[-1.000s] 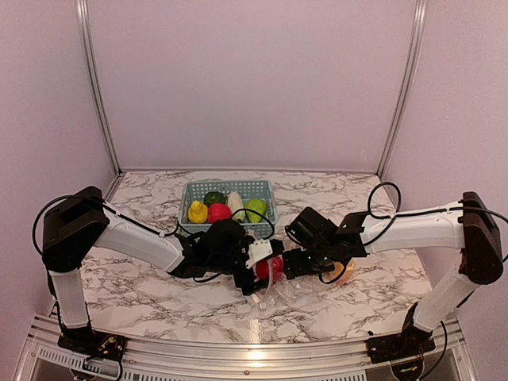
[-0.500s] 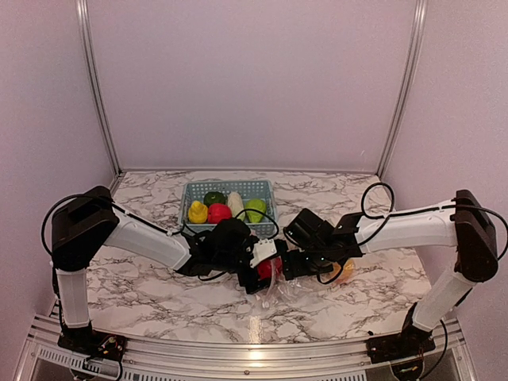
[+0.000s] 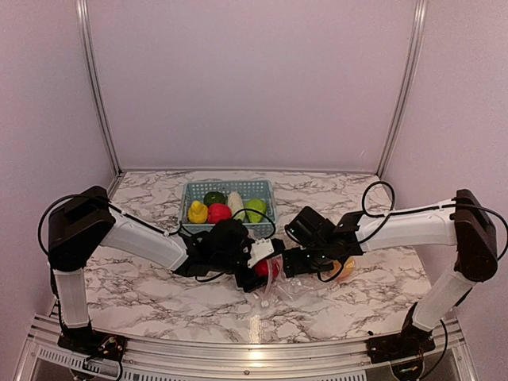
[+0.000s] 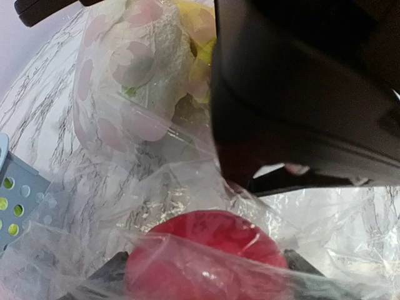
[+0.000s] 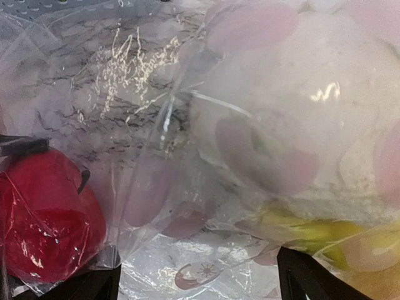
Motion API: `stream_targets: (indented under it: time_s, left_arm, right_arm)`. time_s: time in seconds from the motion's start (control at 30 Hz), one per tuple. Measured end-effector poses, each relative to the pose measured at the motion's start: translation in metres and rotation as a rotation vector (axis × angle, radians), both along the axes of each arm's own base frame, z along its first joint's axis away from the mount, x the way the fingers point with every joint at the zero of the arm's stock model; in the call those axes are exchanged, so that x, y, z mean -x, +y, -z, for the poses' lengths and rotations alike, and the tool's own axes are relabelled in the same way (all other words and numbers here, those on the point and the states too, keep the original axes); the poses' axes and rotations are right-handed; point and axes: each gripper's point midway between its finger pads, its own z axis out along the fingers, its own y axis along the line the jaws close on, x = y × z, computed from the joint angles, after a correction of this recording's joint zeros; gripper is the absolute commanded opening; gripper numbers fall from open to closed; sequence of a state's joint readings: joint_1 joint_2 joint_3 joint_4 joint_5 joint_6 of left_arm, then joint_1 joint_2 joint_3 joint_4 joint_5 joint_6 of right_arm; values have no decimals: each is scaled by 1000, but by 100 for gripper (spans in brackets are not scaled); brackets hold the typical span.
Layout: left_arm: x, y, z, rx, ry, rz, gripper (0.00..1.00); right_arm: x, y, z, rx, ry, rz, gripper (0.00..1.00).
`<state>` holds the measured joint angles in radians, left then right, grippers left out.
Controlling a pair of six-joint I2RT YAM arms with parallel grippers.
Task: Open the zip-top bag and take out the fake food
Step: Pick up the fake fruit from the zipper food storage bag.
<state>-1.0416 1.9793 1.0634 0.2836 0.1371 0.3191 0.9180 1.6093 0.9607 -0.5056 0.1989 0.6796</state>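
Observation:
The zip-top bag [image 3: 278,287] lies crumpled on the marble table between both grippers. My left gripper [image 3: 264,267] is shut on a red apple [image 4: 206,250] that has the bag's film draped over it; one black finger [image 4: 103,275] shows at each side. A white cauliflower [image 4: 134,62] and a yellow piece [image 4: 201,37] lie in the bag behind the apple. My right gripper [image 3: 290,263] is open, its fingers [image 5: 312,278] wide apart with the bag's film [image 5: 206,269] between them. The right wrist view shows the cauliflower [image 5: 300,119], a yellow banana [image 5: 312,234] and the apple [image 5: 44,212].
The light blue basket [image 3: 266,189] stands behind the grippers and holds yellow, red, white and green toy foods. An orange piece [image 3: 347,271] lies under my right arm. The basket's corner [image 4: 19,187] shows at the left of the left wrist view.
Both grippers have stayed almost still over the bag, and the red apple has stayed in the same place. The basket has not moved.

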Motion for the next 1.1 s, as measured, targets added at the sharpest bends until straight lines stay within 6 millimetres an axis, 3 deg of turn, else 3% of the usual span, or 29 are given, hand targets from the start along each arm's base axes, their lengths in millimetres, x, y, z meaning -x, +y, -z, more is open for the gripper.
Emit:
stream_targets:
  time_s: [0.4, 0.73, 1.1]
  left_arm:
    - [6, 25, -33, 41, -4, -65, 81]
    - [14, 54, -36, 26, 25, -137, 81]
    - [21, 82, -67, 70, 23, -206, 82]
  right_arm:
    - [-5, -12, -1, -16, -4, 33, 84]
    - [-7, -13, -20, -57, -40, 39, 84]
    - [-8, -15, -27, -62, -59, 41, 84]
